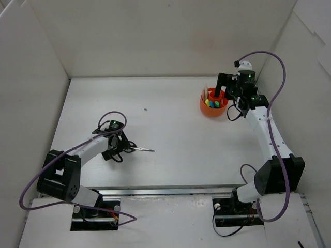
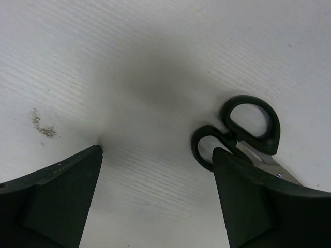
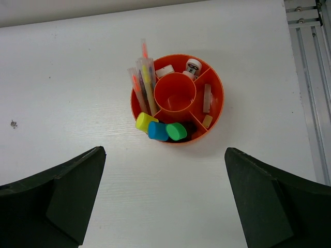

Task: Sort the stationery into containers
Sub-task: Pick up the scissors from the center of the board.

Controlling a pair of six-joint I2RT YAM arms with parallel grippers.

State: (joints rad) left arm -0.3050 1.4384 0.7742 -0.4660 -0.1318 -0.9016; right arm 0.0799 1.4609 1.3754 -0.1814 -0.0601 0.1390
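Top view: the orange cup (image 1: 213,105) stands at the far right of the table (image 1: 170,124), with the right gripper (image 1: 222,89) just above it. The black-handled scissors (image 1: 140,149) lie flat well apart from the cup, to its near left, touching or just beside the left gripper (image 1: 125,148).

Left wrist view: the jaws are spread wide and pinch nothing. Both handle loops show, and one finger (image 2: 258,201) hides the blades. A grey smudge (image 2: 44,126) marks the table.

Right wrist view: the jaws are spread and empty. The cup has a round middle well ringed by sectors. Thin pens (image 3: 142,77) lean in its left sector. Highlighters (image 3: 158,131) capped yellow, blue and green fill the near one, and small erasers (image 3: 207,98) lie in the right ones.
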